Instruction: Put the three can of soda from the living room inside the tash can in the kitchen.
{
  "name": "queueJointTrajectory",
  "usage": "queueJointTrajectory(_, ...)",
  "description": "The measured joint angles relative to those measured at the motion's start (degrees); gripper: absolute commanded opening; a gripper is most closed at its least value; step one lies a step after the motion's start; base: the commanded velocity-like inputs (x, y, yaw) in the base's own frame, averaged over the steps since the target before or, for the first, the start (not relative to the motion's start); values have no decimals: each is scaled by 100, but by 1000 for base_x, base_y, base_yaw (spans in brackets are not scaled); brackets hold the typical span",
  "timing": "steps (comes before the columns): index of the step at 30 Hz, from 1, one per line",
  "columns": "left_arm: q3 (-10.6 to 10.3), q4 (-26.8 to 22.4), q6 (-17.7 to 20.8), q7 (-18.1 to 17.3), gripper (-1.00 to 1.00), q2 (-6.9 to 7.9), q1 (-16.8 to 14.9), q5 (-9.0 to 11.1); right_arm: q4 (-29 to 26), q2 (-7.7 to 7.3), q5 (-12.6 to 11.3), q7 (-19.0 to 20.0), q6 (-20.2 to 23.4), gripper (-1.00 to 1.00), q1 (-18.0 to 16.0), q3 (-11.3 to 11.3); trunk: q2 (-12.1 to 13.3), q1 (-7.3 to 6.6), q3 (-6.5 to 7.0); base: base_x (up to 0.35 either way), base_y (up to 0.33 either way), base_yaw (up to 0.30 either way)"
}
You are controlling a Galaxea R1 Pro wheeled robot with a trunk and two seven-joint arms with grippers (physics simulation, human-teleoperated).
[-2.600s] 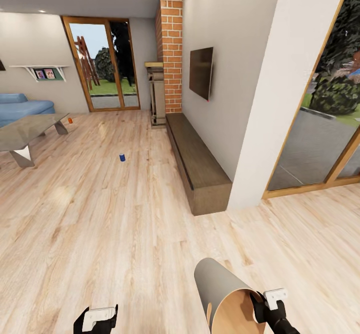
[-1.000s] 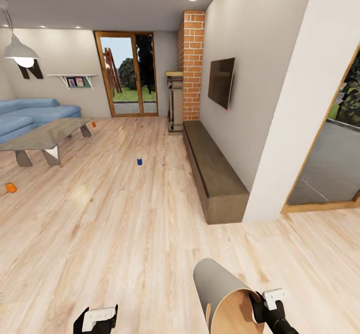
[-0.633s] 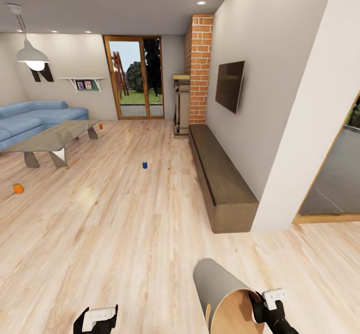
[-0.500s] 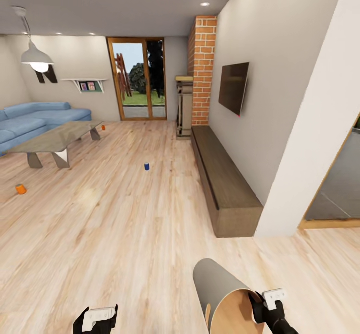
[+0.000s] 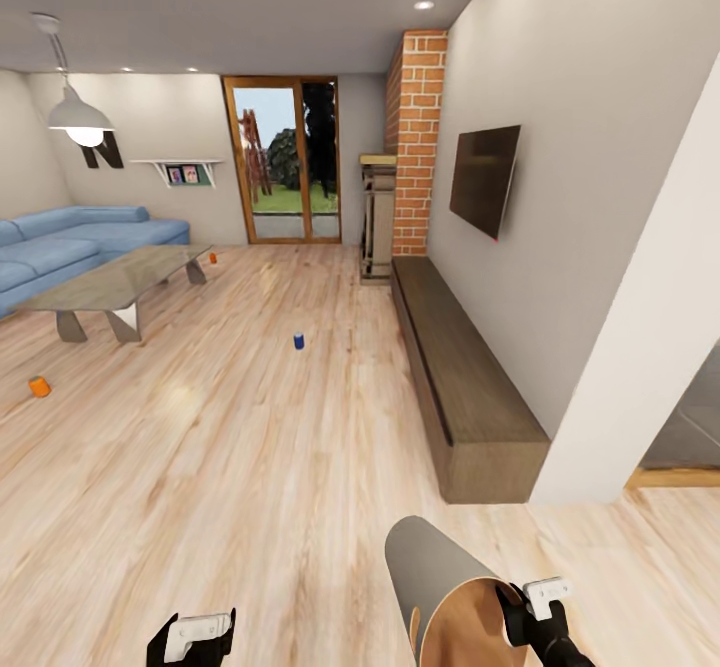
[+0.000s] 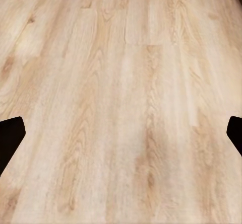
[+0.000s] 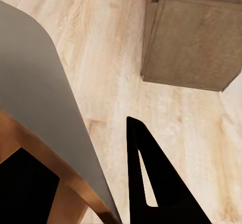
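The tash can [image 5: 437, 577], grey outside and orange-brown inside, lies tilted low in the head view. My right gripper [image 5: 522, 609] is shut on its rim, one finger [image 7: 151, 183] outside the wall [image 7: 40, 98] and the other inside. My left gripper [image 5: 196, 637] hangs open over bare floor, its fingertips [image 6: 10, 138] far apart with nothing between them. Three cans of soda stand on the living room floor ahead: a dark blue one [image 5: 298, 341] mid-floor, an orange one [image 5: 39, 386] at the far left, and a small orange one [image 5: 212, 258] by the low table's far end.
A long dark bench [image 5: 465, 387] runs along the right wall under a black TV [image 5: 483, 180], and its end [image 7: 191, 38] is close to my right arm. A white pillar [image 5: 650, 347] stands to the right. The glossy low table [image 5: 110, 282] and blue sofa [image 5: 70, 247] are at the left.
The whole view has swung left and moved on, bringing the orange can at the left into sight. Both grippers and the held tash can sit the same in the picture.
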Motion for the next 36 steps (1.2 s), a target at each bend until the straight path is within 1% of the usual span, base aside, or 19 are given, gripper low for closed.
queueJointTrajectory(12,0,-1,-4,0,100,2,0,0,3,0,0,0,-3,-100,0,0,0,0,0,299,0,3)
queueJointTrajectory(19,0,-1,-4,0,100,-1,0,0,-1,7,6,-1,1,-100,0,14,0,0,0,271,0,128)
queueJointTrajectory(32,0,4,-3,0,100,2,0,0,-1,9,-12,-48,5,-100,0,-8,0,0,0,263,2,13)
queueJointTrajectory(36,0,5,0,0,100,1,0,0,-1,14,-13,-52,5,-100,0,-7,0,0,0,225,86,86)
